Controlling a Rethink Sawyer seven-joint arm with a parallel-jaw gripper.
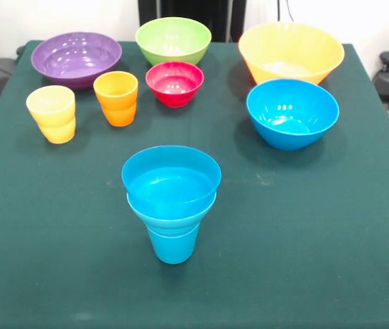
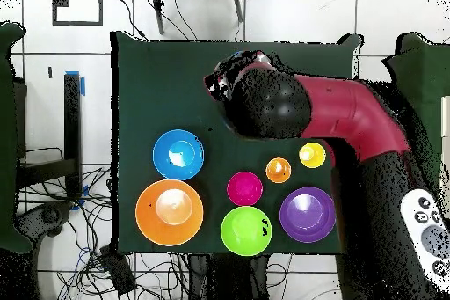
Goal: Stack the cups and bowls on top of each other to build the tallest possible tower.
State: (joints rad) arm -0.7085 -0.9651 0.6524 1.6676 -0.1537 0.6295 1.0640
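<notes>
tower [image 1: 171, 202]: blue cup base, two blue bowls nested, mid-bench | next: large blue bowl [image 1: 292, 112], right of and behind tower, lower centred, level | claw: hidden under arm [image 2: 299, 112], state unknown

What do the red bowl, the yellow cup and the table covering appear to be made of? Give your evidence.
Small round red bowl: probably glossy moulded plastic, since bright highlights sit on its smooth inside.
Ridged yellow cup: likely the same plastic, evenly coloured, with a softer sheen.
Dark green table covering: seemingly matte cloth, showing no reflections and faint pale specks.
</notes>
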